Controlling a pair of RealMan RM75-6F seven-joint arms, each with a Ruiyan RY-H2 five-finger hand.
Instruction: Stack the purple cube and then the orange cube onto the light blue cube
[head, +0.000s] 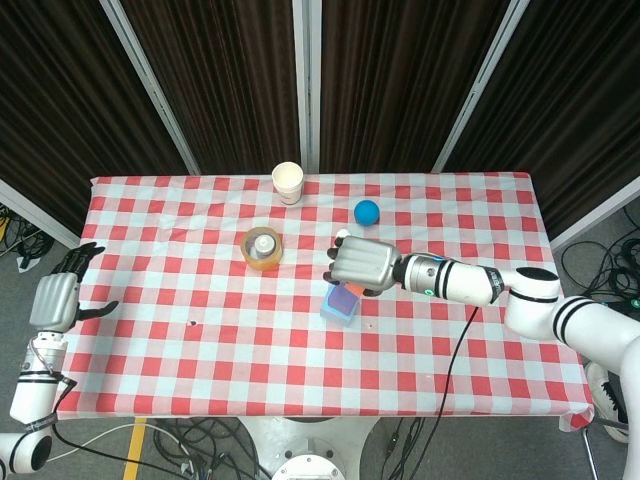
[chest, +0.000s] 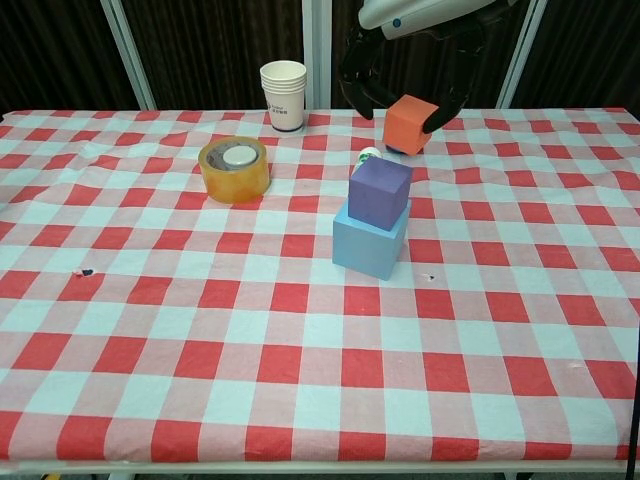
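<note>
The right hand (chest: 410, 55) pinches the orange cube (chest: 407, 124) in the air above the purple cube (chest: 380, 192), which sits on the blue cube (chest: 368, 243) near the desk's (chest: 200, 330) middle. The left hand (head: 55, 298), fingers spread and holding nothing, hangs off the desk's left edge.

In the head view the right hand (head: 362, 266) covers the orange cube almost entirely but leaves most of the purple cube (head: 345, 298) visible. In the chest view the top edge cuts off the upper part of that hand, the orange cube (chest: 408, 124) hides most of the blue ball, and the purple cube conceals the white bottle (chest: 368, 155) except its cap.
</note>
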